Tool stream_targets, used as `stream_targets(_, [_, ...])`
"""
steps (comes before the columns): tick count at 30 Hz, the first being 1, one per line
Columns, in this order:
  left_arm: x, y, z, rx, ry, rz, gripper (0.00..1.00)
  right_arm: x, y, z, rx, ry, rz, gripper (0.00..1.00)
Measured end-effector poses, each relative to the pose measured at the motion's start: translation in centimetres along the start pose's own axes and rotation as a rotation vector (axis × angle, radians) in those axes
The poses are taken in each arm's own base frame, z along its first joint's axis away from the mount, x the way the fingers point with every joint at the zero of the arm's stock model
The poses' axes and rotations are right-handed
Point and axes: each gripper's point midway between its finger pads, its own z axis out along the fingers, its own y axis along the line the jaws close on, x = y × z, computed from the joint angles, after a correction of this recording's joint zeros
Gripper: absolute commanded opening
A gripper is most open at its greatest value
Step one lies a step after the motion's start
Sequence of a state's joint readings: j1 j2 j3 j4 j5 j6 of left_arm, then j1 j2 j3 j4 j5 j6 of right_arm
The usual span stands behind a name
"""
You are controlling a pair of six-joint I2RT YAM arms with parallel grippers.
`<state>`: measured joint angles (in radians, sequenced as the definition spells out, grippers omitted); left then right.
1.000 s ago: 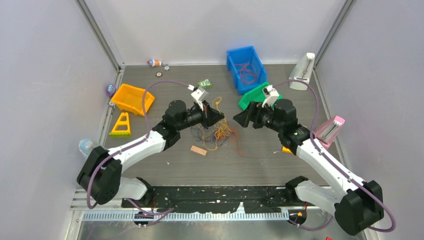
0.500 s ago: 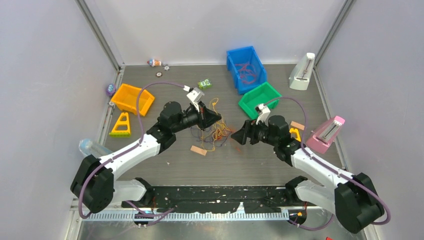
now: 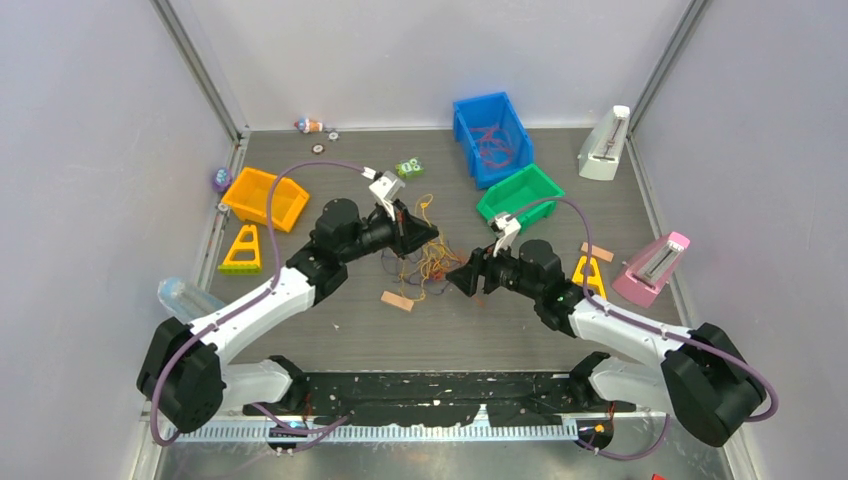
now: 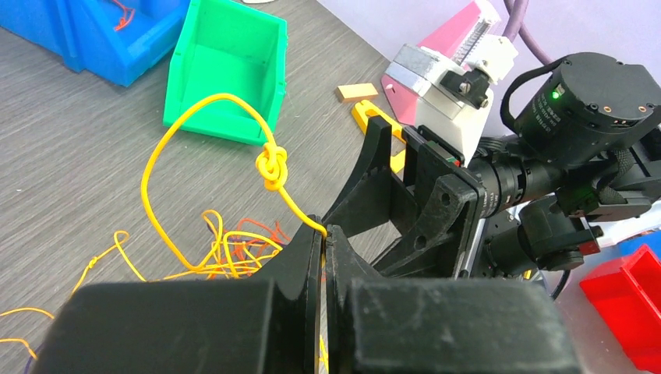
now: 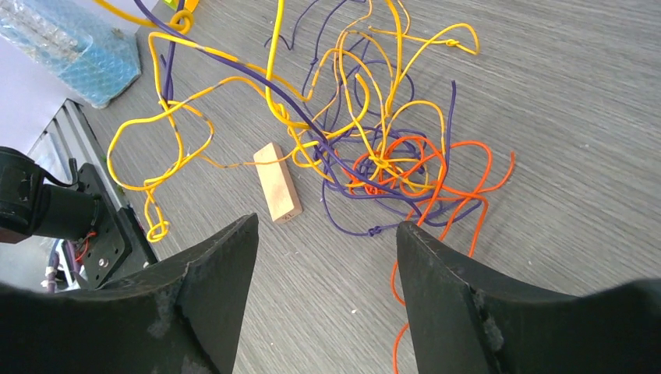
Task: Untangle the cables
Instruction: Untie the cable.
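Note:
The cables lie as a loose tangle of yellow, orange-red and purple strands on the grey table between my two grippers. My left gripper is shut on a yellow cable; that strand rises from the fingertips into a knot and a big loop. My right gripper stands open just right of the tangle, low over the table. In the right wrist view the tangle lies just beyond the open fingertips, with nothing between them. An orange strand runs beside the right finger.
A small wooden block lies just in front of the tangle. A green bin and a blue bin stand behind on the right, an orange bin and a yellow triangle on the left. A pink device stands far right.
My right arm has swung left and forward, from by the green bin down to the tangle's right side, its jaws narrowing a little. The left gripper has barely moved, still holding the yellow cable.

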<state>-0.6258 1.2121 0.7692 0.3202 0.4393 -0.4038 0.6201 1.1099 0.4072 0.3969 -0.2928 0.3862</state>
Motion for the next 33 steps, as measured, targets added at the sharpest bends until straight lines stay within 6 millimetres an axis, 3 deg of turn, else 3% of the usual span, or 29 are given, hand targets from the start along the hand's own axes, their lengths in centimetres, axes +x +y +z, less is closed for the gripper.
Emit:
stream_targets(13, [-0.7, -0.3, 0.0, 0.005, 0.004, -0.007, 0.00, -0.7, 0.6, 0.9, 0.004, -0.052, -0.076, 0.65])
stream_targets(21, [-0.5, -0.6, -0.1, 0.018, 0.016, -0.014, 0.00, -2.8, 0.1, 2.3, 0.044, -0.089, -0.099, 0.60])
stream_targets(23, [-0.3, -0.7, -0.1, 0.023, 0.022, -0.016, 0.00, -3.3, 0.3, 2.9, 0.039, -0.094, -0.103, 0.49])
stream_targets(26, [-0.2, -0.7, -0.1, 0.026, 0.027, -0.018, 0.00, -3.9, 0.8, 3.8, 0.024, -0.095, -0.114, 0.21])
stream_targets(30, [-0.7, -0.3, -0.2, 0.009, 0.026, -0.017, 0.00, -3.6, 1.2, 4.4, 0.013, -0.086, -0.101, 0.08])
stream_targets(33, [-3.3, 1.4, -0.7, -0.057, -0.013, -0.019, 0.00, -2.8, 0.5, 3.8, 0.041, -0.084, -0.070, 0.05])
